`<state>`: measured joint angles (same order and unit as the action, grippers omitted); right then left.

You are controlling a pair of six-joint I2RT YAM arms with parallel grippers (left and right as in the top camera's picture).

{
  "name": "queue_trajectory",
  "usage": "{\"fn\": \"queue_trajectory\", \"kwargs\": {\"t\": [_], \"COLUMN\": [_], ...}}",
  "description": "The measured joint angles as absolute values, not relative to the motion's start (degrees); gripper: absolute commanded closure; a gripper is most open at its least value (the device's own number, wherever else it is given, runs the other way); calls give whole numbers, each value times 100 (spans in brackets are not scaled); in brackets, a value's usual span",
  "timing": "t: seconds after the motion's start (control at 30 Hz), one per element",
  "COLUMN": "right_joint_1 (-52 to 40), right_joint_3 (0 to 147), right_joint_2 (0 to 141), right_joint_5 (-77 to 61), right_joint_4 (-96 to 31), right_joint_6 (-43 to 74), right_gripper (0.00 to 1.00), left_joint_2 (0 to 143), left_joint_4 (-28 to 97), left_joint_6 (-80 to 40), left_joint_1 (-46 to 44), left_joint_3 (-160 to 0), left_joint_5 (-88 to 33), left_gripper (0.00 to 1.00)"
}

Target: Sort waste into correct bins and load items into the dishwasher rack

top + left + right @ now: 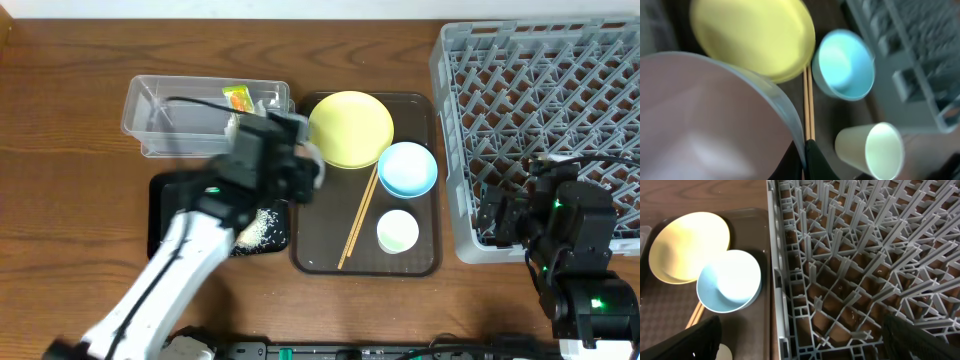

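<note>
My left gripper (305, 168) is shut on the rim of the white bowl (705, 125) and holds it over the left edge of the brown tray (430, 262); the jaws pinch the rim in the left wrist view (807, 152). On the tray lie the yellow plate (350, 128), the light blue bowl (408, 168), the small white cup (398, 231) and the wooden chopsticks (360, 218). My right gripper (505, 215) is open and empty over the front left edge of the grey dishwasher rack (560, 100). The snack wrapper (237, 98) lies in the clear tub (160, 125). Rice scraps (262, 228) lie in the black tray (160, 205).
The rack's grid of pegs (855, 255) fills the right wrist view, with the plate (687, 245) and blue bowl (730, 282) to its left. My left arm (170, 270) crosses over the black tray. Bare wooden table (60, 150) lies at the far left.
</note>
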<state>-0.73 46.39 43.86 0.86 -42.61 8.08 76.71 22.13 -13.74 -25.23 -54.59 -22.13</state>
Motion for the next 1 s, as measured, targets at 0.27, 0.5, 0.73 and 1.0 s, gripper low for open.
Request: {"fn": "queue_trajectory", "kwargs": {"t": [0.27,0.5,0.73,1.0], "right_joint_1": [-73,-73,-73,-73], "right_joint_3": [4639,4639,4639,4639], "right_joint_2": [4386,4388,4388,4388], "right_joint_5": [86,86,86,86], "right_joint_4": [-4261,-4261,-4261,-4261], "right_joint_6": [808,808,808,808], "right_gripper": [1,1,1,1], "left_joint_2": [9039,9459,9161,8044], "left_joint_4": [1879,1627,1653,1634], "left_joint_6": [-1367,-1347,-1365,-1369], "left_joint_1": [-3721,-3948,-3948,-4064], "left_joint_3": [-5459,-5459,-5459,-5592], "left_joint_5": [-1428,-1162,-1142,-1426], "left_gripper": [94,70,57,57]}}
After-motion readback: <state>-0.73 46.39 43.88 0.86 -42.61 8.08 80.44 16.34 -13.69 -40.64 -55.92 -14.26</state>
